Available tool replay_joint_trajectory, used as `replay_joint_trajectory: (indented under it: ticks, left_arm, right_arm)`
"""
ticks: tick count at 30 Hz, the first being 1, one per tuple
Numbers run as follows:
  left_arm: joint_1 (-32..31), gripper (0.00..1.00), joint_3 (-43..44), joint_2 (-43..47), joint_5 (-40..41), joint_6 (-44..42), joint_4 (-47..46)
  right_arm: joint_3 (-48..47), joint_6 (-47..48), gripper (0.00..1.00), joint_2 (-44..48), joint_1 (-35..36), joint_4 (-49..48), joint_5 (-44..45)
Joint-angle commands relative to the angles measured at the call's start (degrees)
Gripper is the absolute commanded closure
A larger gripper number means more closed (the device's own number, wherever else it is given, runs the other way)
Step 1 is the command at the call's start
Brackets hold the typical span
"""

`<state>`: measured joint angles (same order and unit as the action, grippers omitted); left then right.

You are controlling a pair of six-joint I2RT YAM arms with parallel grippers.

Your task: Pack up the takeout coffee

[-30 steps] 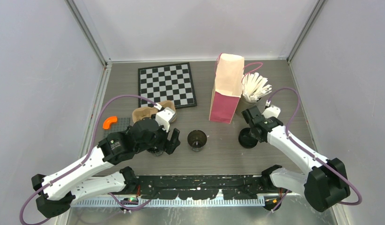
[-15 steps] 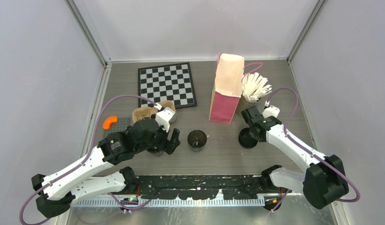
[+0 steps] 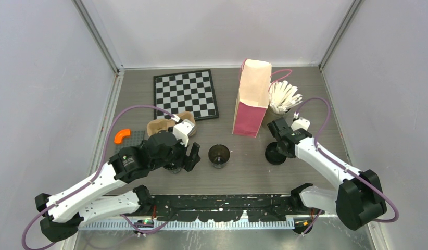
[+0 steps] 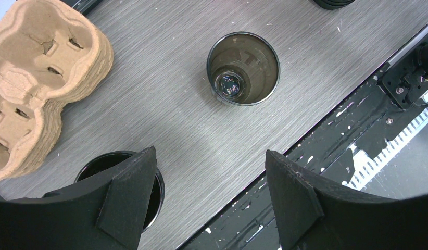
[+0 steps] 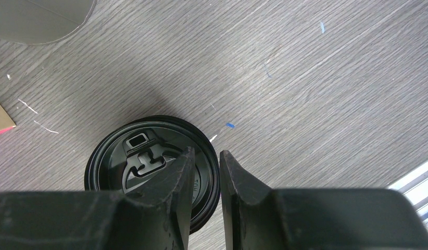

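Observation:
Two alike black cups stand open on the table. One (image 3: 218,155) is in the middle, also in the left wrist view (image 4: 243,67). The other (image 3: 173,167) is under my left gripper (image 3: 181,156), half hidden by a finger (image 4: 118,182). My left gripper (image 4: 209,153) is open and empty, hovering above the table beside that cup. A flat black lid (image 3: 274,154) lies on the table right of the bag. My right gripper (image 3: 280,146) is down on it; its jaws (image 5: 206,153) are nearly closed astride the lid's (image 5: 144,156) right rim.
A tall pink and tan paper bag (image 3: 252,99) stands at the back middle, with a grey cup of white sticks (image 3: 282,98) to its right. The brown pulp cup tray (image 3: 164,125) is behind my left gripper. A checkerboard (image 3: 186,95) and an orange piece (image 3: 121,135) lie at the left.
The right arm has shifted slightly left while its gripper stays on the lid. The left arm and both cups have not moved.

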<state>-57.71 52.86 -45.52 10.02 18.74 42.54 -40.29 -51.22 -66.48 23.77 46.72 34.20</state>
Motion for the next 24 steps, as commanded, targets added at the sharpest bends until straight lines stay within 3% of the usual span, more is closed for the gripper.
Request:
replay_joint_trajectory:
  ticks: [1,24]
  left_arm:
    - [0.11,0.22,0.49,0.91,0.0,-1.01,-1.01]
    - [0.11,0.22,0.48,0.98,0.0,-1.08,-0.98]
  right_arm:
    - [-0.65,-1.58,0.71,-0.23,-0.24,-1.32,0.59]
    - [-0.86,-1.79,0.69,-1.03,-0.22,-1.02,0.54]
